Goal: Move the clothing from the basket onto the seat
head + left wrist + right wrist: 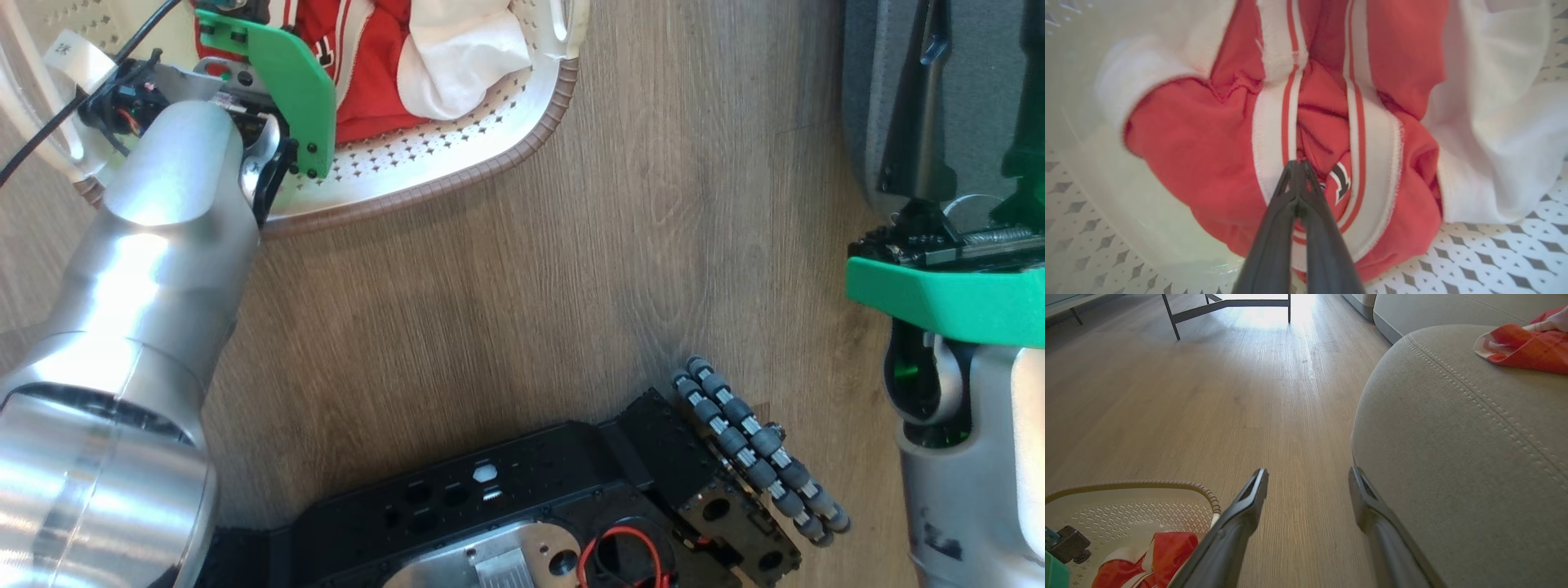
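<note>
No legible text, arrow-like emblem (1341, 181) on clothing (1200, 155)

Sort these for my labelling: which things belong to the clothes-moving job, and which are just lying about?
Job: basket, red garment under left gripper, white cloth, seat, red piece already on it.
Lying about: metal table frame, wood floor.

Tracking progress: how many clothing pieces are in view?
3: a red garment and a white cloth in the basket, another red piece on the seat. More may be hidden underneath in the basket.
</note>
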Tool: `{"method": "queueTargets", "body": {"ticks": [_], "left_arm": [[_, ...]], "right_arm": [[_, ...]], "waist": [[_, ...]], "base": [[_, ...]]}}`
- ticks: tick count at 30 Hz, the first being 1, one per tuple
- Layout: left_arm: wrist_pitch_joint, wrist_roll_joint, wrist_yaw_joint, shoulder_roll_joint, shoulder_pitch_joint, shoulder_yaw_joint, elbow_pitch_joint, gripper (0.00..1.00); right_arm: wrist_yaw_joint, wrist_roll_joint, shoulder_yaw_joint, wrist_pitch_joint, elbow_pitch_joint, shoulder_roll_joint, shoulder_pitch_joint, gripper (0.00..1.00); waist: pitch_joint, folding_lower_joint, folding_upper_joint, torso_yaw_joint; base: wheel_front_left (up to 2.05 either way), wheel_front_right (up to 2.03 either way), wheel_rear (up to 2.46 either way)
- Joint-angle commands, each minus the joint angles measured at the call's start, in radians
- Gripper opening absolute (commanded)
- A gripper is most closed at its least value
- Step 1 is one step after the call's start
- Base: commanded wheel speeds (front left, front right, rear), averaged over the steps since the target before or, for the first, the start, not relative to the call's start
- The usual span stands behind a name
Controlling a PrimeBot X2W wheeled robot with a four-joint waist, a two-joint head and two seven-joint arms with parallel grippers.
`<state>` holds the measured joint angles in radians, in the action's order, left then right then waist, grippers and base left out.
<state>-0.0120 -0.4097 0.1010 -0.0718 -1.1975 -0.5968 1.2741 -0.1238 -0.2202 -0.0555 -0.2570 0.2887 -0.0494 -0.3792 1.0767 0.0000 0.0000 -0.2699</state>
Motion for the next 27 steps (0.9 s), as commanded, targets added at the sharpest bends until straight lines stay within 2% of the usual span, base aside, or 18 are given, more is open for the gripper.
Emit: {"method": "queueTargets", "body": {"ticks": [1, 10, 14, 24, 27], "left_arm": [[0.014, -0.010, 0.006, -0.003, 0.027, 0.007, -0.010, 0.00], [0.060, -0.040, 0.022, 0.006, 0.023, 0.001, -0.035, 0.00], [0.097, -0.066, 0.027, 0.013, 0.038, -0.002, -0.067, 0.00], [0.212, -0.195, 0.029, 0.020, 0.147, -0.015, -0.226, 0.00], [0.242, -0.227, 0.029, -0.004, 0.186, -0.007, -0.276, 0.00]], "right_arm": [[-0.007, 0.000, -0.017, -0.005, 0.030, -0.001, 0.065, 1.00], [-0.007, -0.005, -0.026, -0.005, 0.018, -0.001, 0.041, 1.00], [-0.007, -0.002, -0.022, -0.005, 0.006, -0.001, 0.029, 1.00], [-0.007, 0.051, 0.021, -0.005, -0.053, -0.001, 0.042, 1.00], [-0.007, 0.082, 0.039, -0.005, -0.079, -0.001, 0.055, 1.00]], "waist": [[0.000, 0.0000, 0.0000, 0.000], [-0.011, 0.0000, 0.0000, 0.002], [-0.048, 0.0000, 0.0000, 0.016], [-0.228, 0.0000, 0.0000, 0.104], [-0.299, 0.0000, 0.0000, 0.138]], "base": [[0.00, 0.00, 0.00], [0.00, 0.00, 0.00], [0.00, 0.00, 0.00], [0.00, 0.00, 0.00], [0.00, 0.00, 0.00]]}}
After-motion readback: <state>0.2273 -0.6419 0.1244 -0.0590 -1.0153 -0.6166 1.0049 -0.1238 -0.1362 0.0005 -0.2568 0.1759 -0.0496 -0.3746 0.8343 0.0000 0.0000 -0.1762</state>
